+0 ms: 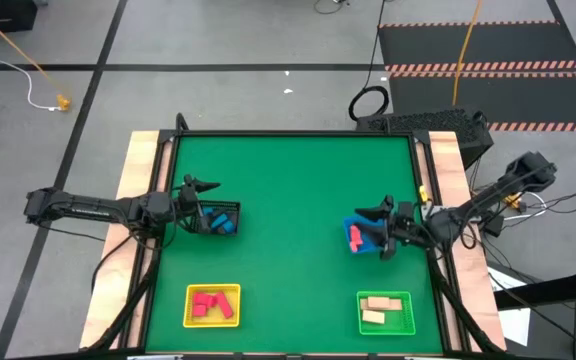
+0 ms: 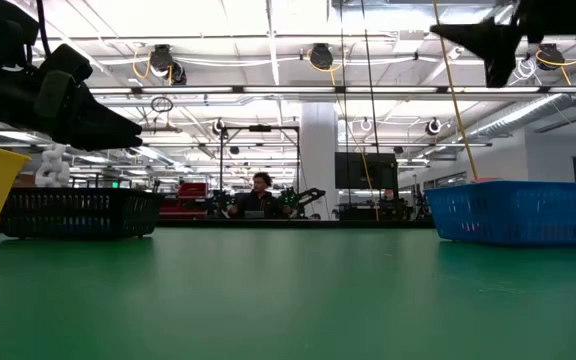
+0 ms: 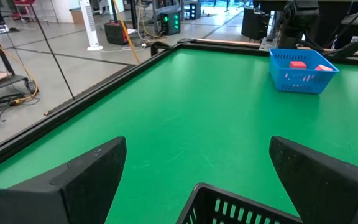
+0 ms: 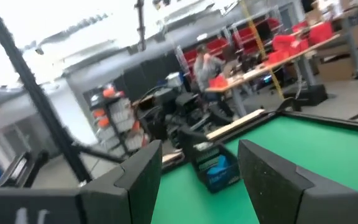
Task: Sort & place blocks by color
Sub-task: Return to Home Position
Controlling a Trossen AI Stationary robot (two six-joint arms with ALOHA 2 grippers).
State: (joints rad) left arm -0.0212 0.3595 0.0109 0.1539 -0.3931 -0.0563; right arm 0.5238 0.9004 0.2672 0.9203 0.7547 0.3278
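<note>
I'm hovering the left gripper (image 1: 206, 207) over the black tray (image 2: 78, 212) and the right gripper (image 1: 371, 231) over the blue tray (image 3: 303, 78), both claws spread and empty. The blocks (image 1: 208, 303) are seeming light and rigid; I'm favouring their flat opposite faces.

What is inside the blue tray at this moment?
A red block and a salmon-pink block lie in the blue tray. From above, the open right gripper hangs over part of the tray, so anything under it is hidden.
</note>
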